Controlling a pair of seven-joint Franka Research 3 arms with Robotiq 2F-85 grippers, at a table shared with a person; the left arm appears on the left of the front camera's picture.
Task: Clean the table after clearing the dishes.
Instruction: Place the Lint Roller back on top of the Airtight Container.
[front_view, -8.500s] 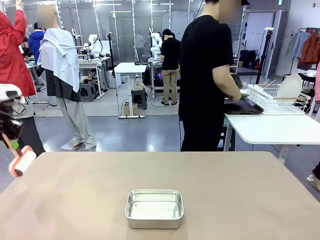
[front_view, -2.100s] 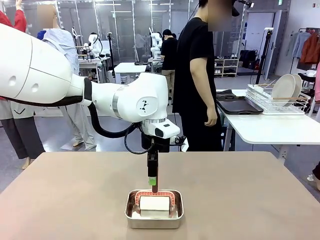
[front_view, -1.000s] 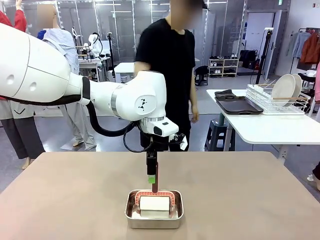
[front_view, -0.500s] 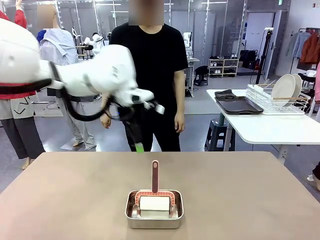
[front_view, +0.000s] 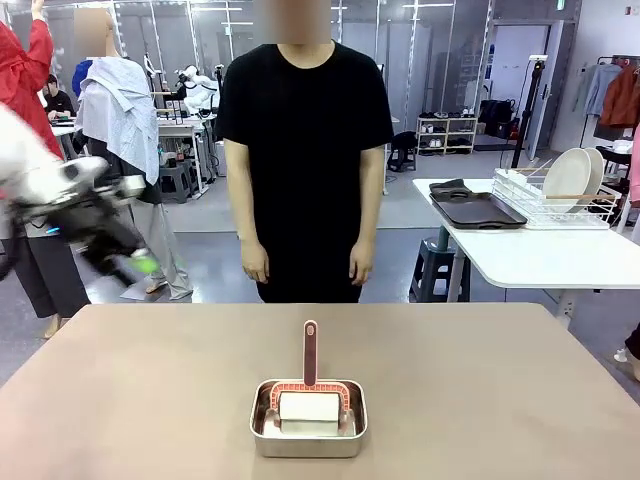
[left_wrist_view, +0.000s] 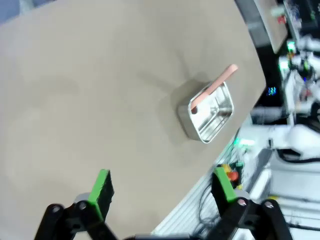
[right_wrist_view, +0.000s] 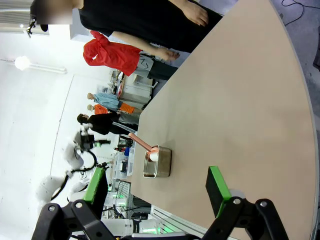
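Note:
The beige-brown table carries a small steel pan near its front middle. In the pan stands a white roller with a pink handle pointing up. My left gripper is blurred at the far left, above and beyond the table's left corner; in the left wrist view it is open and holds nothing, with the pan far ahead. My right gripper is open too, with the pan far off. The dishes, white plates, stand in a wire rack beside dark trays.
A person in black stands at the table's far edge, middle, hands hanging down. The white side table with the rack is at the back right. Wide bare tabletop lies on both sides of the pan.
My left gripper has let go of the roller's handle and swung up and away to the left. The person has walked over to the middle of the far edge.

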